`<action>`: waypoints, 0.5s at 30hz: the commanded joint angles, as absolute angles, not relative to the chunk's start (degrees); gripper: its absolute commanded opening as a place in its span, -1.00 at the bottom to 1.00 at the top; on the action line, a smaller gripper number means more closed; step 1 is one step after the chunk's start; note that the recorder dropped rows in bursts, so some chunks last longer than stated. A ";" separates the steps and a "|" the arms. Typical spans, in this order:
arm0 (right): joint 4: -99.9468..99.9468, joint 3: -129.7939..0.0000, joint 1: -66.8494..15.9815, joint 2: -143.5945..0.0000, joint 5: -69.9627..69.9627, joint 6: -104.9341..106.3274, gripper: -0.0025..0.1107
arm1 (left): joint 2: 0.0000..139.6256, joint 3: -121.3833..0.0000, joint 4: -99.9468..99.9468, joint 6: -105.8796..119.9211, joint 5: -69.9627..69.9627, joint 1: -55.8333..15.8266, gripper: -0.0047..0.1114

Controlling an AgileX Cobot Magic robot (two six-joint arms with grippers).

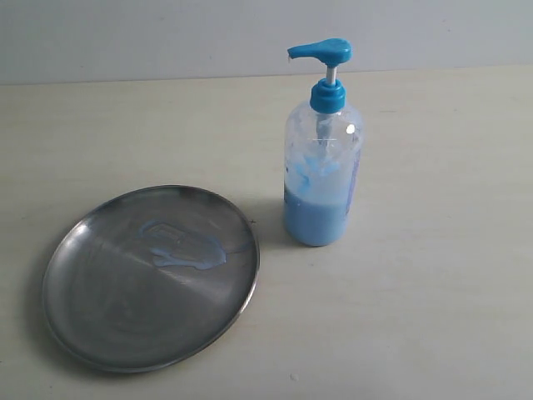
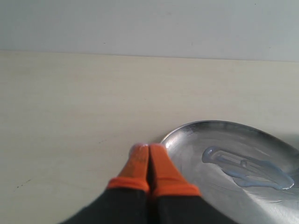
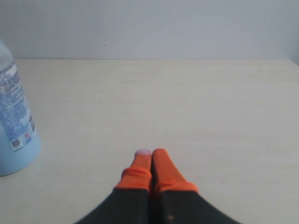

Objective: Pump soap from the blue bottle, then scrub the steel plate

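While its jaws meet on nothing, left gripper (image 2: 148, 148) sits just beside steel plate (image 1: 125, 325), lower left of exterior frame; right gripper (image 3: 150, 153) likewise closed, empty, near blue bottle (image 1: 321, 183).

There is one steel plate (image 1: 108, 321), one blue bottle (image 1: 321, 196), one smear of soap (image 1: 187, 250), one desk (image 1: 433, 300), and two end effectors: the left end effector (image 2: 148, 149) and the right end effector (image 3: 150, 154).
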State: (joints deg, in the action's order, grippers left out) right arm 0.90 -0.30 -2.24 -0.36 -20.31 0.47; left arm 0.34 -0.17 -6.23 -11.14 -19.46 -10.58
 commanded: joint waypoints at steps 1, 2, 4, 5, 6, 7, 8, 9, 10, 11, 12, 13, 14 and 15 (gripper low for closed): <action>1.68 0.00 -1.83 0.00 -19.31 0.87 -0.96 | 0.00 0.00 -6.27 -11.17 -19.07 -10.51 -0.92; 1.68 0.00 -1.83 0.00 -19.31 0.87 -0.96 | 0.00 0.00 -6.27 -11.17 -19.07 -10.51 -0.92; 1.68 0.00 -1.83 0.00 -19.31 0.87 -0.96 | 0.00 0.00 -6.27 -11.17 -19.07 -10.51 -0.92; 1.68 0.00 -1.83 0.00 -19.31 0.55 -0.96 | 0.00 0.00 -6.27 -11.17 -19.07 -10.51 -0.92; 1.68 0.00 -1.83 0.00 -19.19 0.00 -0.96 | 0.00 0.00 -6.27 -11.17 -19.07 -10.51 -0.92; 1.68 0.00 -1.83 0.00 -19.19 0.00 -0.96 | 0.00 0.00 -6.27 -11.17 -19.07 -10.51 -0.92; 1.68 0.00 -1.83 0.00 -19.19 0.00 -0.96 | 0.00 0.00 -6.27 -11.17 -19.07 -10.51 -0.92; 1.68 0.00 -1.83 0.00 -19.19 0.00 -0.96 | 0.00 0.00 -6.27 -11.17 -19.07 -10.51 -0.92; 1.68 0.00 -1.83 0.00 -19.19 0.00 -0.96 | 0.00 0.00 -6.27 -11.17 -19.07 -10.51 -0.92; 1.68 0.00 -1.83 0.00 -19.19 0.00 -0.96 | 0.00 0.00 -6.27 -11.17 -19.07 -10.51 -0.92; 1.68 0.00 -1.83 0.00 -19.19 0.00 -0.96 | 0.00 0.00 -6.27 -11.17 -19.07 -10.51 -0.92; 1.68 0.00 -1.83 0.00 -19.19 0.00 -0.96 | 0.00 0.00 -6.27 -11.17 -19.07 -10.51 -0.92; 1.68 0.00 -1.83 0.00 -19.19 0.00 -0.96 | 0.00 0.00 -6.27 -11.17 -19.07 -10.51 -0.92; 1.68 0.00 -1.83 0.00 -19.19 0.00 -0.96 | 0.00 0.00 -6.27 -11.17 -19.07 -10.51 -0.92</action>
State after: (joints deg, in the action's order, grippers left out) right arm 1.14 -0.30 -2.24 -0.36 -20.19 0.00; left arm 0.34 -0.17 -6.23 -11.14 -19.46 -10.58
